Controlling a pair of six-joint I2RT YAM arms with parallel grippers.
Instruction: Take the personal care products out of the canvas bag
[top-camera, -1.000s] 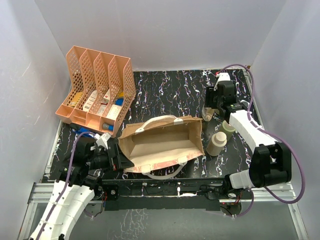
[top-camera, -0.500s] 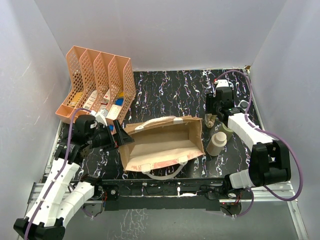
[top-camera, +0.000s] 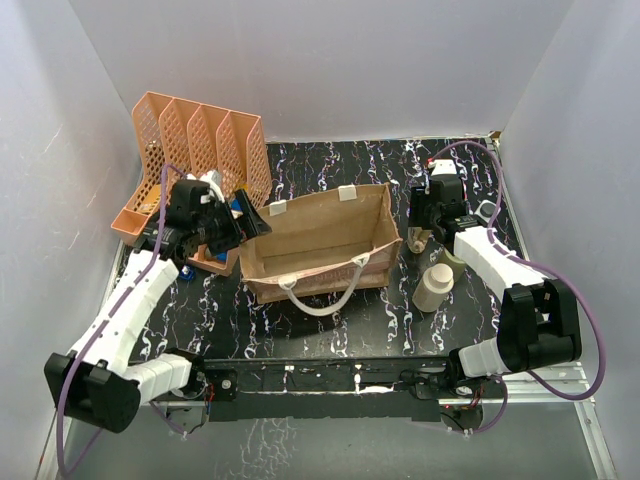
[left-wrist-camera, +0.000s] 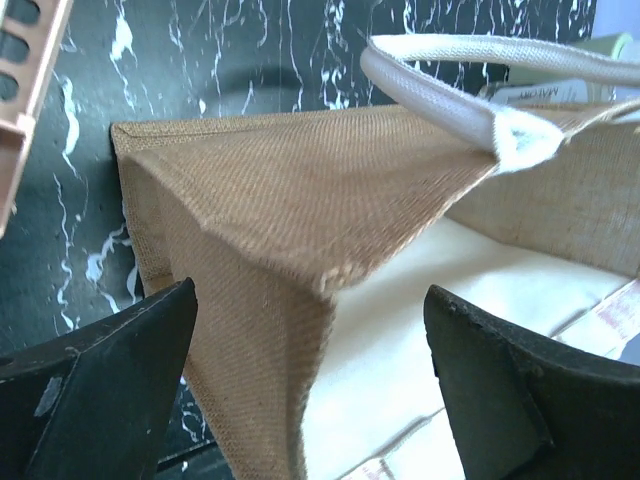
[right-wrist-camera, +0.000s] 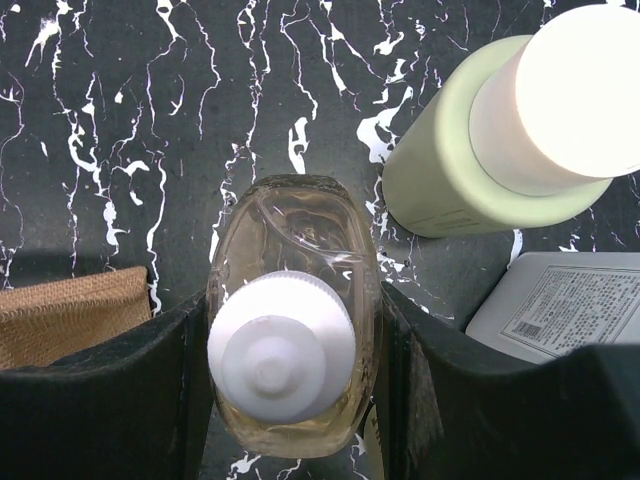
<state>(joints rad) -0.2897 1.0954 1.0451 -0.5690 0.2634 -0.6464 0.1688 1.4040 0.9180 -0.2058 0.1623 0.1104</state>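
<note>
One canvas bag (top-camera: 322, 240) stands on its base in the middle of the dark marbled desk (top-camera: 340, 175). Its mouth faces up, and its long axis runs left to right across the desk, with the right end slightly farther back. One white loop handle (top-camera: 322, 297) droops over the near face, and two white rim tabs show on the far edge. The left gripper (top-camera: 252, 222) is at the bag's left end, its jaws spread with the end wall and corner fold between them. The left wrist view shows clear space between the fabric and one finger (left-wrist-camera: 520, 390), so nothing is clamped. Four personal care products sit outside the bag, clustered just beyond its right end. The first is a small clear bottle (right-wrist-camera: 285, 240) with a white cap, seen cap-first from the right wrist. The right gripper (top-camera: 424, 233) is closed on it, a finger pressed to each flat side. Whether the bottle rests on the desk cannot be told. The second is a pale green bottle (top-camera: 456, 262) standing cap up, just beside it. The third is a beige bottle (top-camera: 433, 289), upright and nearer the front edge. The fourth is a flat white-grey item (right-wrist-camera: 560, 300) with a printed label lying by the green one. One orange mesh rack (top-camera: 195, 150) with four slots stands at the back left, behind the left arm.
</note>
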